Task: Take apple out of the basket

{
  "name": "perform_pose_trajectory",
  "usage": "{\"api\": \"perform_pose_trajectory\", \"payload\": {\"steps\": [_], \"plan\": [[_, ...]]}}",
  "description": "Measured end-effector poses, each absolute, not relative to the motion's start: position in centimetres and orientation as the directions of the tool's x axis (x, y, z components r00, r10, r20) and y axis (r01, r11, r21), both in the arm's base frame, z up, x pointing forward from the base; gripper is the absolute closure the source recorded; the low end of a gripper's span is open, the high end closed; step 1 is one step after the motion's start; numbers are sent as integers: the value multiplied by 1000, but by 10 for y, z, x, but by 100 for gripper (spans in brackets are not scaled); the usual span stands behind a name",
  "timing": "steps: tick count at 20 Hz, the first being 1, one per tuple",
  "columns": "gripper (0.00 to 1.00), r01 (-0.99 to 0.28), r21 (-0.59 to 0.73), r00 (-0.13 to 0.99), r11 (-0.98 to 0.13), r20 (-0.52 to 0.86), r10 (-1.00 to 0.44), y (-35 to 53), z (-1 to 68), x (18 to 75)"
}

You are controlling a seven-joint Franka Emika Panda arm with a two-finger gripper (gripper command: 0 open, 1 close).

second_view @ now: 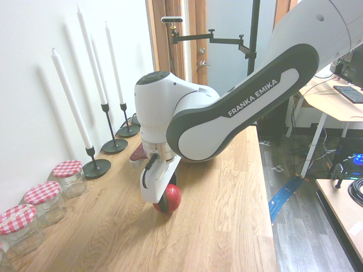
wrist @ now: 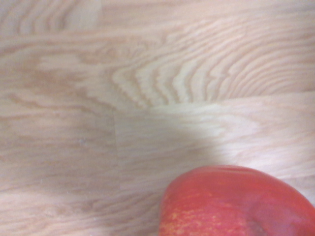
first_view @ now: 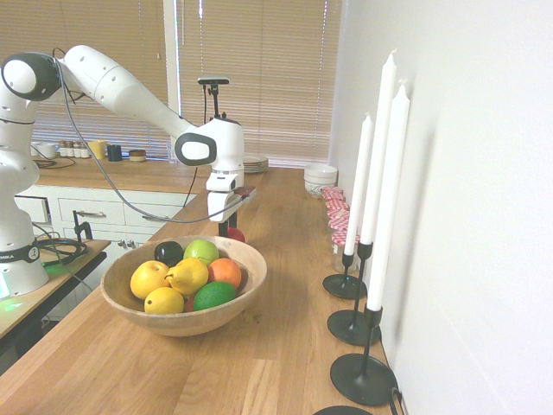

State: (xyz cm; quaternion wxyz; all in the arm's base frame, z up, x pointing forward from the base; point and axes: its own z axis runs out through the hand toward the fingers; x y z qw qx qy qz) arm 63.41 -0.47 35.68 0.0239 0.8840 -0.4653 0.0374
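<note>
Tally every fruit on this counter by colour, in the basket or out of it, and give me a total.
Yellow fruits: 3
Green fruits: 2
Orange fruit: 1
Dark fruit: 1
Red apple, outside the basket: 1
Red fruit, in the basket: 1
Total in view: 9; anything buried under the pile is hidden.

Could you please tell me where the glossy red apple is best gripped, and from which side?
Across its widest middle, coming straight down from above: the round, glossy red apple has no handle, and the wooden counter lies beneath it. The white arm's gripper holds it so, outside the light wooden bowl.
</note>
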Motion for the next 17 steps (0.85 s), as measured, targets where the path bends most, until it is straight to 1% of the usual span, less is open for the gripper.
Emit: {"api": "perform_pose_trajectory", "payload": {"steps": [17], "plan": [[0, -842, -7, 537, -539, 90, -839, -22, 364, 633]]}}
